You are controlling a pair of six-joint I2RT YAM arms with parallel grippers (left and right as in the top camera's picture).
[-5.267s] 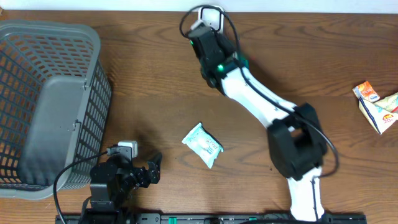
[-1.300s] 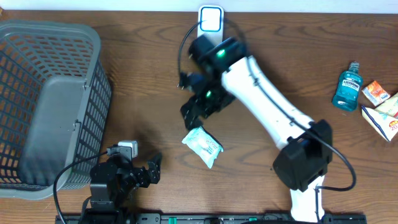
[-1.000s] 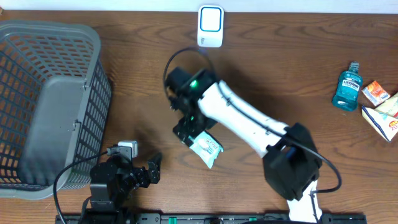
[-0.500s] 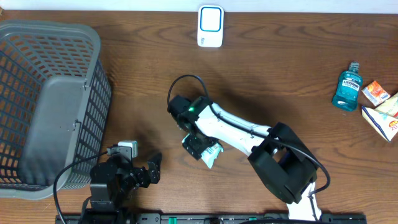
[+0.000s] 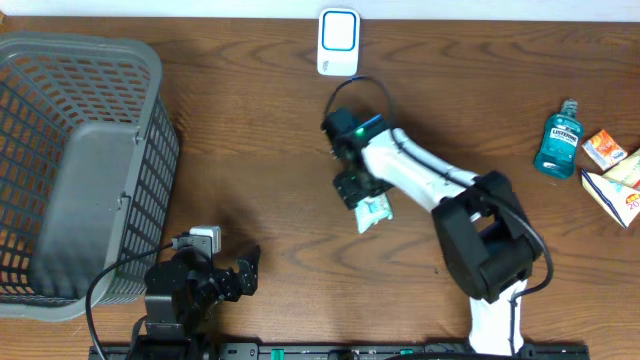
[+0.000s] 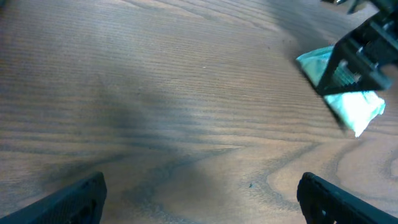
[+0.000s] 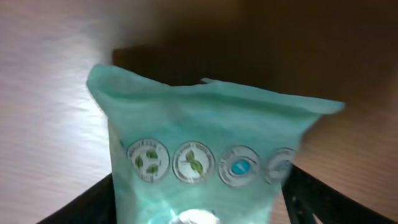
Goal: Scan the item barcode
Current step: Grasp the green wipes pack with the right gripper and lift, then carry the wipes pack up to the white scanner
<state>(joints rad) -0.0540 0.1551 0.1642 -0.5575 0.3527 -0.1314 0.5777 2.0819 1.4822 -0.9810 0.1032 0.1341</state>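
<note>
At the pale green packet's upper end, the right gripper (image 5: 360, 188) has its jaws open around the packet's sides near the middle of the table (image 5: 250, 130). In the right wrist view the packet's crimped top edge runs across the frame, with a row of round printed marks below it and a dark jaw at each lower corner. Whether its lower end touches the wood cannot be told.

Bare wood lies between the packet and the white scanner (image 5: 338, 42), which stands at the far edge, well apart and slightly to the left. The right arm (image 5: 425, 180) slants back from the packet toward the near right of the table.

A grey basket (image 5: 150, 60) fills the left edge, and a broad stretch of bare wood separates its wall from the packet. The left gripper (image 5: 248, 268) sits low near the front edge, just beside the basket's near corner, jaws spread wide with only tabletop between them.

At the right edge a blue bottle (image 5: 558, 140) and some cartons (image 5: 612, 165) stand close together, well apart from the arm.
</note>
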